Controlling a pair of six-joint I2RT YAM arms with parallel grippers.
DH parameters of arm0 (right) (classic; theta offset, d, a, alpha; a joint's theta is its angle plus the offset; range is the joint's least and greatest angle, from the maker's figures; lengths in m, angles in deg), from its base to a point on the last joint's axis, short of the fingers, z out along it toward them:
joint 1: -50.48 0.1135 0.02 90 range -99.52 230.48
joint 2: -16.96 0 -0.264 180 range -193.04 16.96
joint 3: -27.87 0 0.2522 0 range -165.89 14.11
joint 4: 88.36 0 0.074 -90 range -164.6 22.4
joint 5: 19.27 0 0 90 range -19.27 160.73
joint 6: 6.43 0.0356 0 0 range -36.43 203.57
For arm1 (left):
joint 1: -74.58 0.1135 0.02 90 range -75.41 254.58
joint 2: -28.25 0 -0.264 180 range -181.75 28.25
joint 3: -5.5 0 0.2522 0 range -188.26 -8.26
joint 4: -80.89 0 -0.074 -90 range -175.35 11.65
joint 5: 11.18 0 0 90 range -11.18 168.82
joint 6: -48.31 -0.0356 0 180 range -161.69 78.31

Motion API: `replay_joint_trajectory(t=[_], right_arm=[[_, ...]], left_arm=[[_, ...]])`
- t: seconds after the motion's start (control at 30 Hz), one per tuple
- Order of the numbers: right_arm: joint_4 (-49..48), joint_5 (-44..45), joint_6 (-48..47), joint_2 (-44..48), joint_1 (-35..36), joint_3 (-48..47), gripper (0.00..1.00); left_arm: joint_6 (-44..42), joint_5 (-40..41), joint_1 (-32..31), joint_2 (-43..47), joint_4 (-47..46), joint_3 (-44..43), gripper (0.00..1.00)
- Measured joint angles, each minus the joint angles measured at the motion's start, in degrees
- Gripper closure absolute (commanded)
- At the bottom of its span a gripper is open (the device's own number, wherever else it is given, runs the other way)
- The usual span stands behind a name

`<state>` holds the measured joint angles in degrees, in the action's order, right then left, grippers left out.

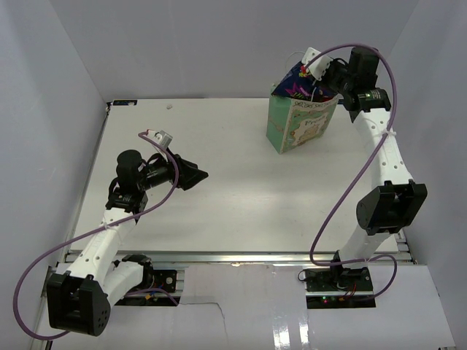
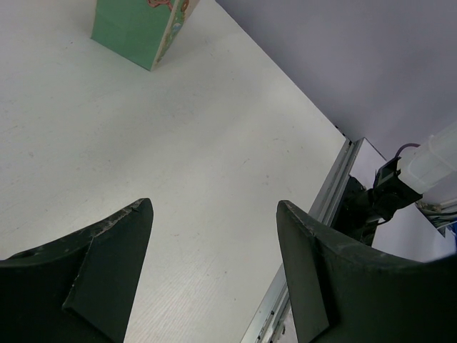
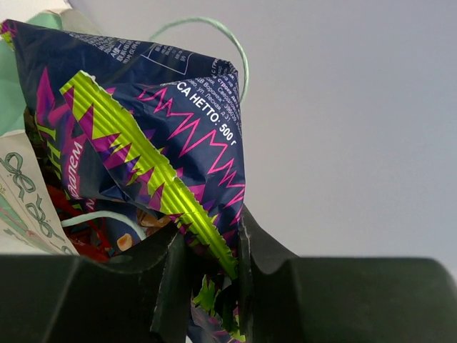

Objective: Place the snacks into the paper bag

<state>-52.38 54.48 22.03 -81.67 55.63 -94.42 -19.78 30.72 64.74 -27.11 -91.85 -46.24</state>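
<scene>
I see the paper bag (image 1: pixel 301 127) standing far right on the desk (image 1: pixel 219 146), the crinkled packet (image 1: pixel 299 79) poking out of its top with my right pincer (image 3: pixel 211 239) on it, my left pincer (image 1: pixel 195 175) well apart at left

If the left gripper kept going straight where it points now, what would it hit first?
Likely the table, if it tilts down as the wrist view suggests. The open left gripper aims toward the right edge; the bag sits off that line.

Left tool (image 2: pixel 214 207) spread wide; right tool (image 3: pixel 208 232), arm outstretched, pinches dark-blue bag (image 3: pixel 150 100).
</scene>
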Motion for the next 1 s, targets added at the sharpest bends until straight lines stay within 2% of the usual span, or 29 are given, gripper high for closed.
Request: replay_joint_trajectory(t=[0.33, 0.63, 0.73, 0.77, 0.87, 1.0], right_arm=[[-4.7, 10.7, 3.1, 0.9, 1.8, 2.6, 0.92], [-6.7, 14.0, 3.4, 2.5, 2.0, 4.4, 0.92], [-6.7, 13.7, 2.7, 2.6, 2.0, 4.5, 0.67], [-6.8, 13.5, 2.5, 2.7, 2.0, 4.9, 0.53], [-7.8, 12.4, 1.6, 3.3, 2.0, 5.4, 0.33], [-9.7, 10.6, 1.3, 5.1, 2.1, 5.1, 0.23]], left_arm=[[0.0, -0.4, 0.0, -0.7, 0.0, 0.0, 0.19], [0.0, -0.7, 0.0, -2.3, -0.1, 0.0, 0.19], [0.0, -0.8, 0.0, -2.3, -0.1, 0.0, 0.19], [0.0, -0.8, 0.0, -2.3, -0.1, 0.0, 0.19], [0.0, -0.8, 0.0, -2.3, -0.1, 0.0, 0.19], [0.0, -0.8, 0.0, -2.3, -0.1, 0.0, 0.19]])
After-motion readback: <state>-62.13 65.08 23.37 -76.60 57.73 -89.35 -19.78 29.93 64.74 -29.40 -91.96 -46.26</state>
